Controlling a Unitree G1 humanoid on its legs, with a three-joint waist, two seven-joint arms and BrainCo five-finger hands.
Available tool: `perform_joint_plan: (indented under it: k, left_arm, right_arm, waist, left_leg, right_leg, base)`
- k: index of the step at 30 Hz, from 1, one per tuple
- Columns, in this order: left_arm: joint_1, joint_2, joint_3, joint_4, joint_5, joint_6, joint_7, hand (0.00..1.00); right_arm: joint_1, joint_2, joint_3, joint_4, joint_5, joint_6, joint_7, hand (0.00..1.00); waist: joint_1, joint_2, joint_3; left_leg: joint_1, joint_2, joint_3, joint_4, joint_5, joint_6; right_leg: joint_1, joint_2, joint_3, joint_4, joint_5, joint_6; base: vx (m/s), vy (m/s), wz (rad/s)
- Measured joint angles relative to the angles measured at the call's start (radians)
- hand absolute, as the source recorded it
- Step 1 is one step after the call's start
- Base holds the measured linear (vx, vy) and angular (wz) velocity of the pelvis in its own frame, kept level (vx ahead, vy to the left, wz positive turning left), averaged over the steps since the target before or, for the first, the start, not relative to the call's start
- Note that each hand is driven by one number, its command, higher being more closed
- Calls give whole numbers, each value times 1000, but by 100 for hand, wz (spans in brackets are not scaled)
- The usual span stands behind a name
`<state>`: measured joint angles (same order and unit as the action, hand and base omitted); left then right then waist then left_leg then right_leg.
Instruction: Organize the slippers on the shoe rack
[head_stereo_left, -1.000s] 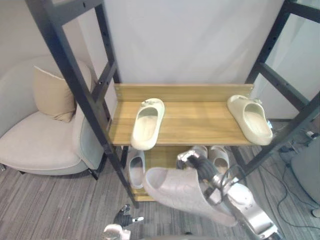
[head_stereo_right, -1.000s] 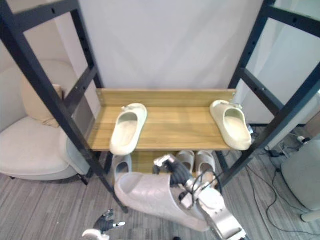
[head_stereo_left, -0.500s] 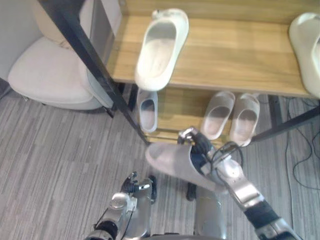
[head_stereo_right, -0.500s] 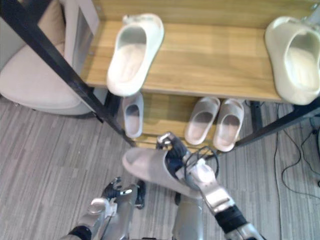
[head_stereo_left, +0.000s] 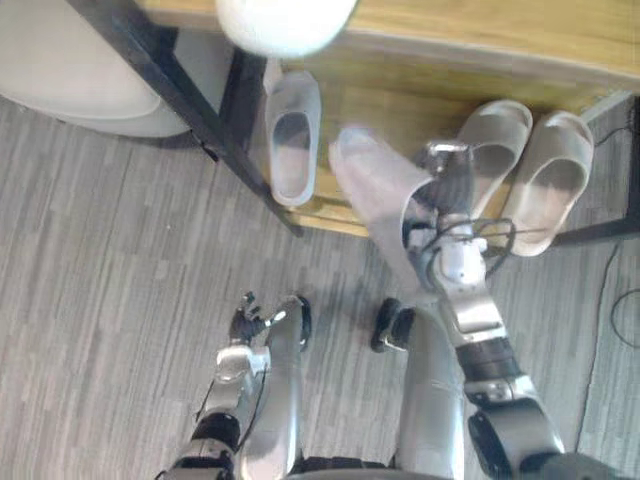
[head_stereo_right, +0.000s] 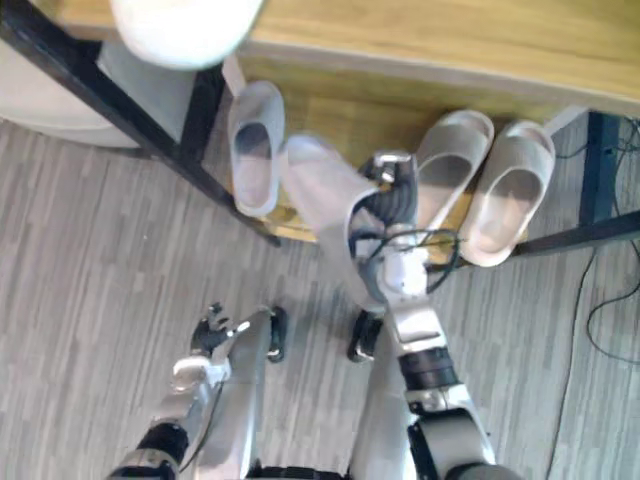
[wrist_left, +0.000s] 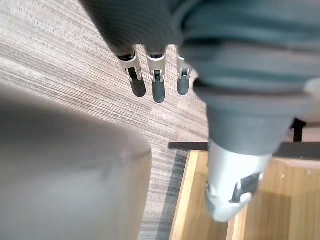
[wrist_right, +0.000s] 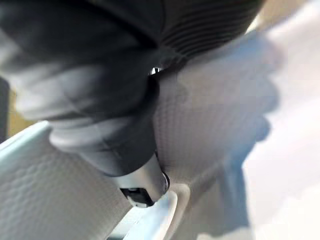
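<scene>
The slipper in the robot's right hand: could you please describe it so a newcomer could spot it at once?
Find the wooden shoe rack; its lower shelf has a lone slipper at the left and a pair at the right. The pale grey slipper hangs between them, slanted across the front edge, the only one held by the right hand.

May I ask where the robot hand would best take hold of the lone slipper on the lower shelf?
Likely the heel rim, from the front: the lone slipper lies lengthwise, heel toward the shelf edge, with the rack post left and held slipper right.
</scene>
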<state>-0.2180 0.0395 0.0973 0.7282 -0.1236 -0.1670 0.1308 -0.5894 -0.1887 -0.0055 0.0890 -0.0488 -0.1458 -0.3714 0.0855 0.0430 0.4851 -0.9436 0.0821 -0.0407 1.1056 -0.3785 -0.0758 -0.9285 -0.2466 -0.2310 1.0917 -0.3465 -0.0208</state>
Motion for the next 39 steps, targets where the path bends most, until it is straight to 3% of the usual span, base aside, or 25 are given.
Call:
perform_joint_plan:
  k: [11,17,29,30,39]
  left_arm:
    - [-8,-25,4,-55,-32,-4,23,0]
    - [-14,-36,3,-70,-36,-14,42,0]
    - [-37,-48,-20,-70,-39,-22,49,0]
    - [-39,-48,-25,-71,-39,-23,63,0]
    - [-40,-46,-57,-69,-66,-19,83,0]
  right_arm:
    - [-228,1,-143,144,-62,79,-154,100]
    - [-323,0,-153,289,-57,106,-176,100]
    - [-415,3,-149,449,11,118,-175,100]
    - [-420,8,-149,453,11,118,-180,0]
    - [-436,49,-183,478,50,118,-238,0]
  waist:
    - [37,-4,-5]
    - [50,-8,-18]
    - [87,-18,-65]
    - [88,-18,-65]
    - [95,-22,-86]
  left_leg:
    - [-78,3,-32,16,12,-27]
    - [-122,-4,-55,19,19,-41]
    - [-212,-12,-83,32,28,-55]
    - [-214,-15,-87,32,30,-59]
    - [-238,-34,-108,17,42,-74]
  right_leg:
    - [-62,-8,-35,38,-26,-24]
    - [-97,-15,-55,54,-36,-29]
    - [-174,-22,-77,77,-47,-45]
    - [-174,-26,-82,81,-48,-46]
    - [-191,-43,-100,92,-64,-51]
  base:
    - [-3,-22,7]
    - [-4,-10,9]
    - [-19,3,5]
    - [-15,2,10]
    - [-6,6,11]
